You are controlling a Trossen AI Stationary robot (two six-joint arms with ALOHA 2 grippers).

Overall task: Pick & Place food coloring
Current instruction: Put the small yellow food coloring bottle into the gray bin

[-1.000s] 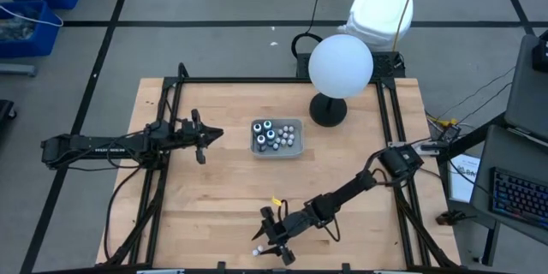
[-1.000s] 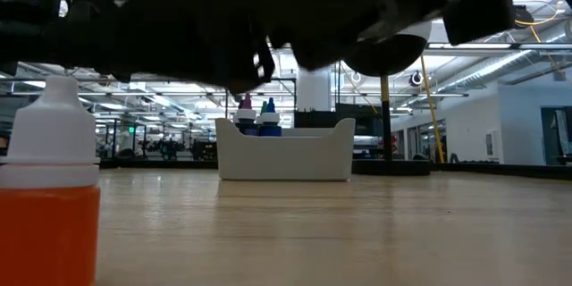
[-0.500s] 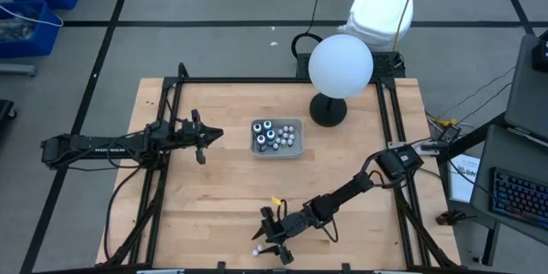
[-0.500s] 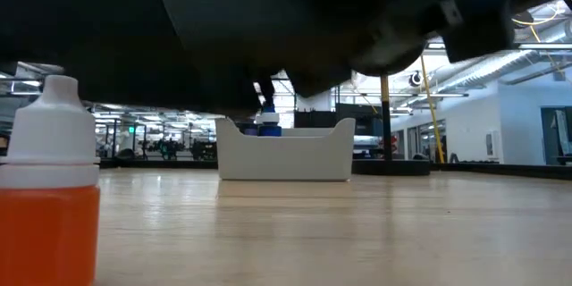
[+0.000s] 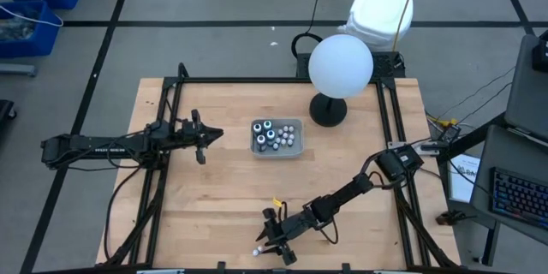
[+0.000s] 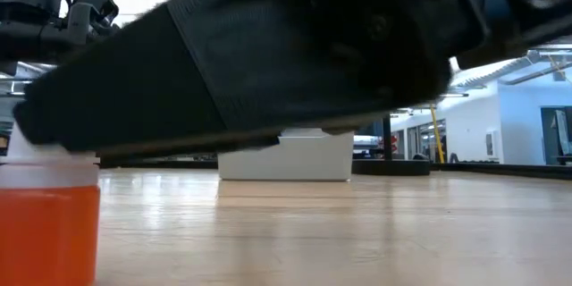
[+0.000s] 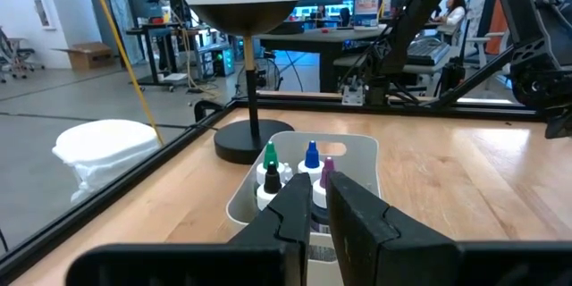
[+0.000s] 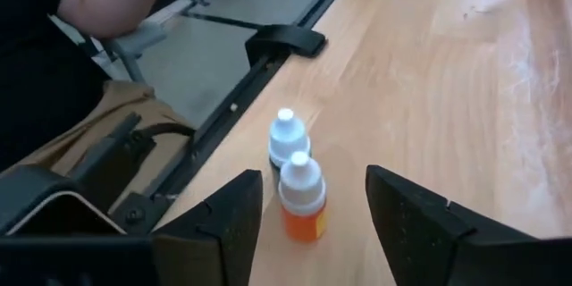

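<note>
An orange food coloring bottle (image 8: 302, 201) with a white cap stands upright on the table near its near edge (image 5: 257, 249), and fills the left of the low view (image 6: 49, 214). A second small white-capped bottle (image 8: 286, 138) stands just in front of it, to the left. My right gripper (image 8: 315, 188) (image 5: 276, 241) is open, low over the table, its fingers on either side just short of the orange bottle, touching nothing. The grey tray (image 5: 278, 153) (image 7: 357, 147) holds several more bottles. My left gripper (image 5: 205, 134) waits shut, left of the tray.
A large white globe on a black stand (image 5: 341, 66) sits at the far right, behind the tray. A black frame rail (image 8: 268, 63) runs along the near edge close to the bottles. A person's arm (image 8: 107, 0) shows beyond that edge. Bare wood lies between tray and bottles.
My right gripper has come down toward the table and edged closer to the orange bottle; in the low view its dark bulk now covers the top of the tray and of the bottle's cap. The bottles have stayed put.
</note>
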